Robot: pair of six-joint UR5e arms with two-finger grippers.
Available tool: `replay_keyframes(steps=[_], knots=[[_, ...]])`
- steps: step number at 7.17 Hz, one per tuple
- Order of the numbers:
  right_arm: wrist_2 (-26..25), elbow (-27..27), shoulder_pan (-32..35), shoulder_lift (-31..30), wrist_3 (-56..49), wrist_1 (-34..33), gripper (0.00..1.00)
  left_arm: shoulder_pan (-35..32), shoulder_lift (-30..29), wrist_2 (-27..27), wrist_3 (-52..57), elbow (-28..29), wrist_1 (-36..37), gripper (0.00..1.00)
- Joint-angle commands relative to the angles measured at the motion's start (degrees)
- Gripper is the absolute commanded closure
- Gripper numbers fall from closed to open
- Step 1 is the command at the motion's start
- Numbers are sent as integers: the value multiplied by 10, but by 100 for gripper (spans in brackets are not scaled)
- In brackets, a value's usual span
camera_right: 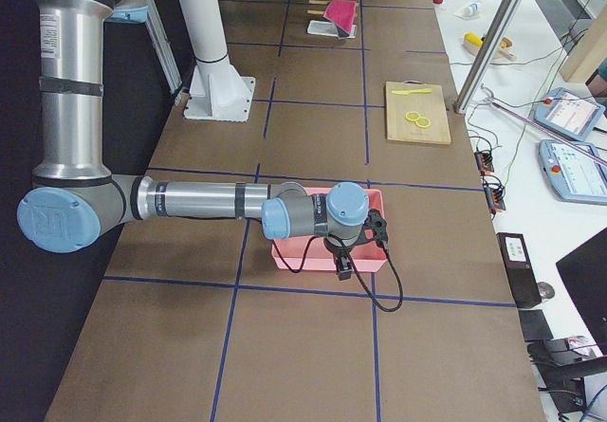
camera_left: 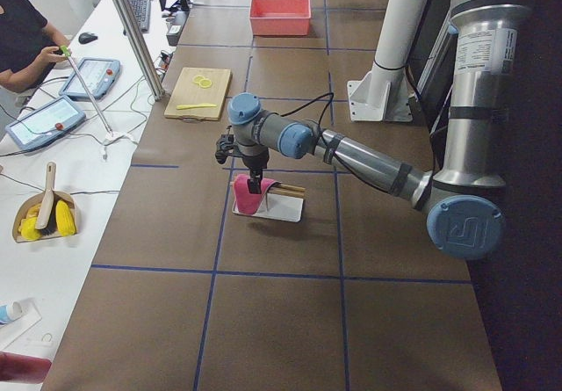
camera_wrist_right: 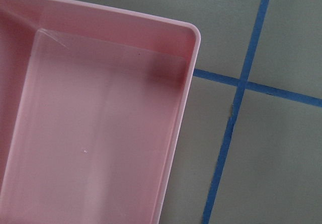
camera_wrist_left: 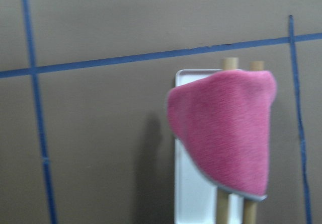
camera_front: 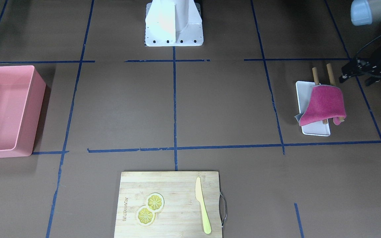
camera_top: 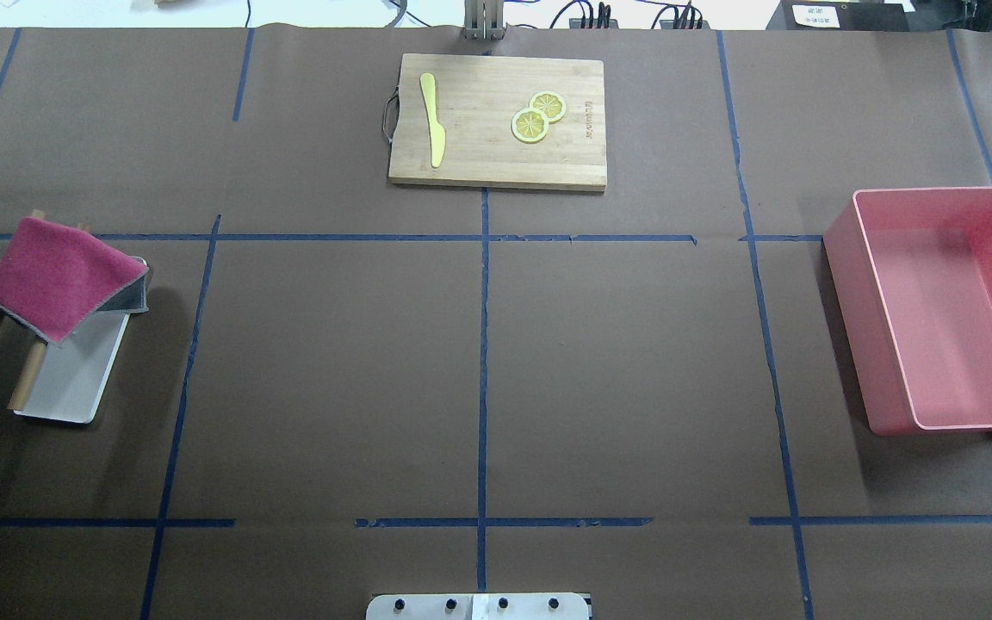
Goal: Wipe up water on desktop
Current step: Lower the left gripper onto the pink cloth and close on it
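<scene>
The desktop point(camera_front: 223, 105) is dark brown with blue tape lines; I see no water on it in any view. A magenta cloth point(camera_front: 324, 104) hangs over two wooden rods point(camera_front: 315, 76) above a small white tray point(camera_front: 316, 130) on the robot's left side. It also shows in the overhead view point(camera_top: 57, 275) and the left wrist view point(camera_wrist_left: 226, 133). My left gripper point(camera_front: 346, 74) hovers just beside the cloth's rod ends; its jaws are wide open. My right gripper point(camera_right: 343, 268) hangs over the pink bin's near corner and shows only in the exterior right view, and it is open.
A pink bin point(camera_front: 40, 115) stands on the robot's right side and looks empty in the right wrist view point(camera_wrist_right: 186, 98). A bamboo cutting board point(camera_front: 177, 185) with two lemon slices point(camera_front: 150, 208) and a yellow knife point(camera_front: 202, 205) lies at the far edge. The robot base point(camera_front: 174, 23) is at centre.
</scene>
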Motion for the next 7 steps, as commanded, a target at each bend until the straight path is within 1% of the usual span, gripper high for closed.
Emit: replay_keyframes(steps=[1,4,5,7], knots=[[1,-1,-3,0,1,-1,0,14,-37,13,-10,51,-1,14],[2,-2,-7,0,1,-1,0,19,-52,13,-9,73,-1,29],[2,-2,-8,-1,1,-1,0,22,-56,13,-9,77,-1,30],[2,-2,-8,0,1,-1,0,24,-59,13,-8,79,0,36]])
